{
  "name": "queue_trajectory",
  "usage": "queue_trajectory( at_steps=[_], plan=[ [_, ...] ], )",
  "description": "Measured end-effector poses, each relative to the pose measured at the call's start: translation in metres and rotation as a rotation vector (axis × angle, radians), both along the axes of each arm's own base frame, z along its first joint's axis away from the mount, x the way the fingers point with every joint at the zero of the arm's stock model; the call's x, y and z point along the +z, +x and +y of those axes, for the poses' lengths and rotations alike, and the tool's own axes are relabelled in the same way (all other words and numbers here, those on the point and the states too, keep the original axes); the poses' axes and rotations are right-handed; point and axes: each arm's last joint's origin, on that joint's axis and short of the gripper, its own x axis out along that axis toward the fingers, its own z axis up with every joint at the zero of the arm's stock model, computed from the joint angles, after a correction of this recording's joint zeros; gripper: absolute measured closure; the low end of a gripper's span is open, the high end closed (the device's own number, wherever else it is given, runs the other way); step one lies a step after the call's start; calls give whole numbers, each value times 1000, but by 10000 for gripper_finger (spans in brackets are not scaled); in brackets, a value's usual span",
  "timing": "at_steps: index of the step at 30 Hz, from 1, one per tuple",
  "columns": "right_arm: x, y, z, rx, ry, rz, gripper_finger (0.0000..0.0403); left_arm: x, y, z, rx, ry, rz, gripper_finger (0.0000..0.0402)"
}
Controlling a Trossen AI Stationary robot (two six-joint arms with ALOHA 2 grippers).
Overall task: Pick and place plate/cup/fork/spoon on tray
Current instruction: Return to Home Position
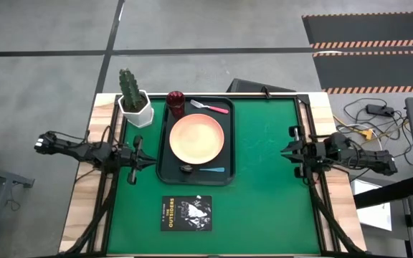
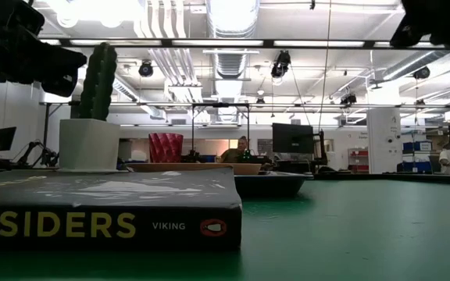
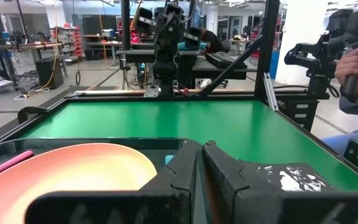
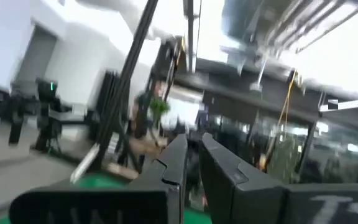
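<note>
The dark tray point(image 1: 165, 169) lies on the green mat left of centre. On it rest the peach-orange plate point(image 1: 198, 137), the maroon cup point(image 1: 176, 102) upright at the far left corner, the red-handled fork point(image 1: 210, 107) along the far side and the teal-handled spoon point(image 1: 206, 170) along the near side. My left gripper point(image 1: 149, 160) is shut and empty just left of the tray, level, pointing at it; its wrist view shows the plate point(image 3: 73, 174) right ahead. My right gripper point(image 1: 285, 152) is shut and empty at the mat's right edge, raised.
A white pot with a cactus point(image 1: 135, 102) stands at the far left corner beside the tray. A black book point(image 1: 186, 213) lies near the front edge. The mat's right half point(image 1: 271, 179) is bare. A person's hand point(image 3: 353, 62) shows beyond the table in the left wrist view.
</note>
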Motion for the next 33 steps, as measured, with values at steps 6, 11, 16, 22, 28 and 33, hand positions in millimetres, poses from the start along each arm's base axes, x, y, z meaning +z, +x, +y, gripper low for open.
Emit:
queue_trajectory(
  at_steps=[6,11,16,22,28,33],
  plan=[
    [-3,2,0,14,52,51,371,-2,1,0,0,5,21,394],
    [-5,5,-1,52,159,111,371,-4,3,-1,0,11,44,394],
    [-7,8,-1,53,171,138,371,-6,4,-1,0,17,66,394],
    [-9,9,-1,48,164,154,371,-8,6,-1,0,23,91,394],
    [-9,9,-1,47,162,154,371,-10,7,-2,0,29,113,394],
    [-9,9,-1,48,162,154,371,-12,8,-2,0,34,131,394]
  ],
)
